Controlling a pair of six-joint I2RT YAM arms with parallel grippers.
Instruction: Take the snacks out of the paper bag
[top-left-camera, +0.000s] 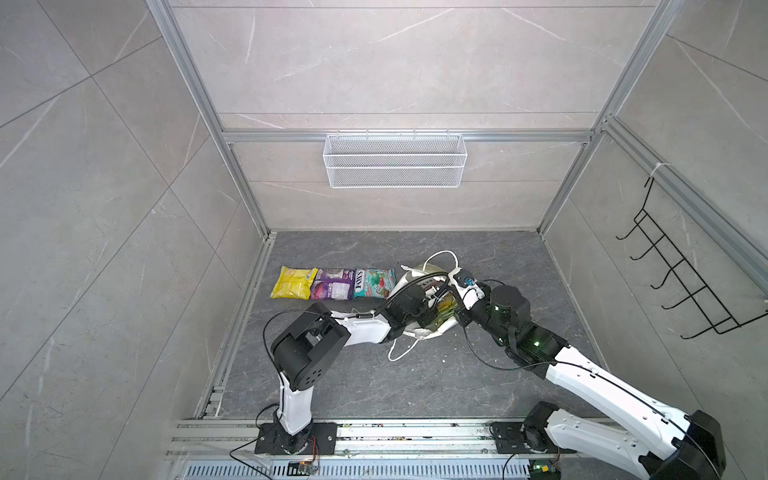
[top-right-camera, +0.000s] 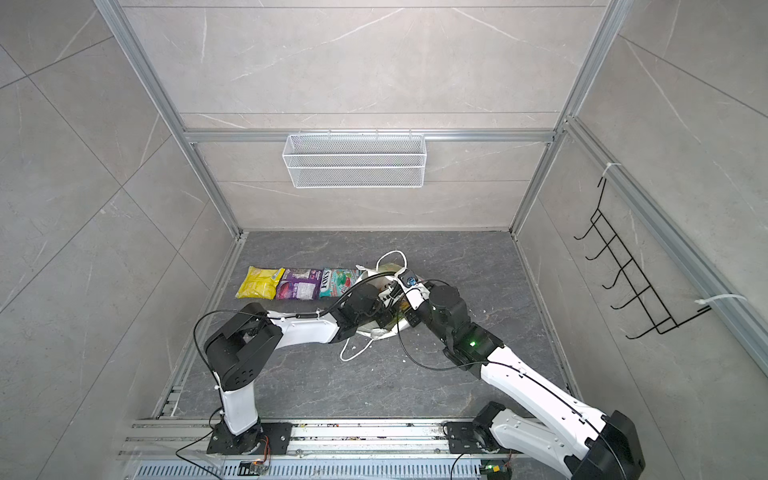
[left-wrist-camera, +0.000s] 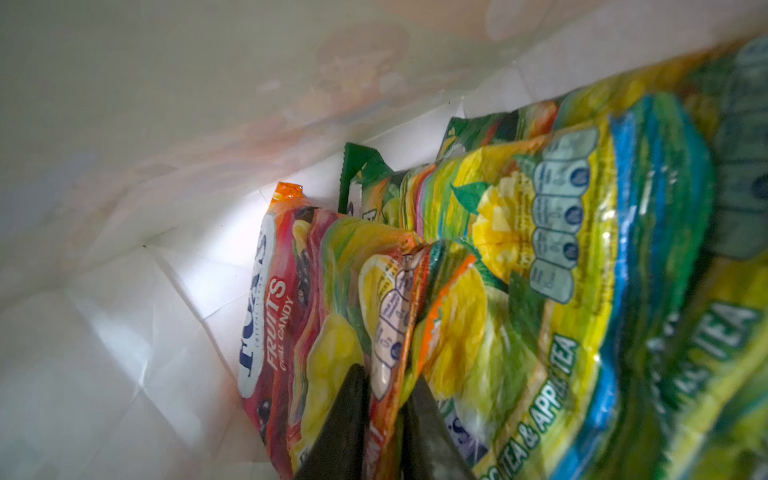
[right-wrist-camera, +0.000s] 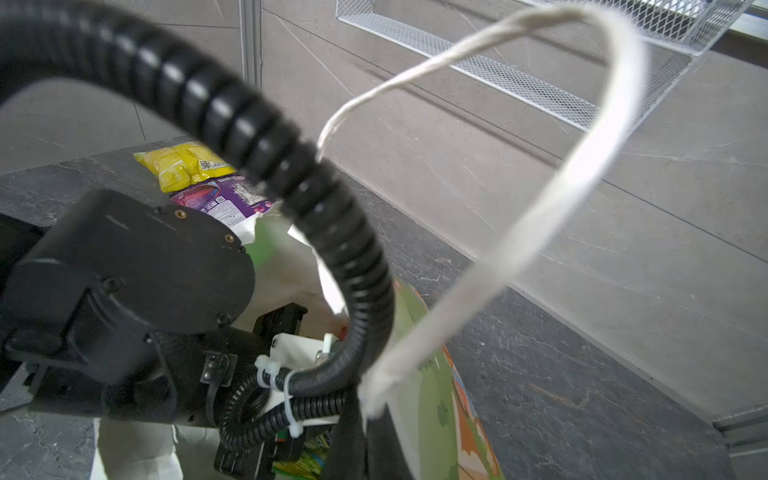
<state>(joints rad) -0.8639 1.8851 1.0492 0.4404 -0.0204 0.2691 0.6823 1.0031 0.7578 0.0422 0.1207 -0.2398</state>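
Left wrist view, inside the paper bag (left-wrist-camera: 124, 353), which sits on the desk (top-left-camera: 374, 386) between both arms. Right gripper (right-wrist-camera: 365, 449) is pressed together on the bag rim, at the cord handle (right-wrist-camera: 540, 232). The orange-red packet (left-wrist-camera: 282, 316) runs lengthwise away from the left gripper (left-wrist-camera: 384, 436), which pinches its near edge. My call: withdraw straight back along that axis.

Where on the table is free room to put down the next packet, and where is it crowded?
Free: the table in front of the paper bag, between the left arm and right arm; also the strip behind the row of packets. Crowded: at the bag, where both arms meet.
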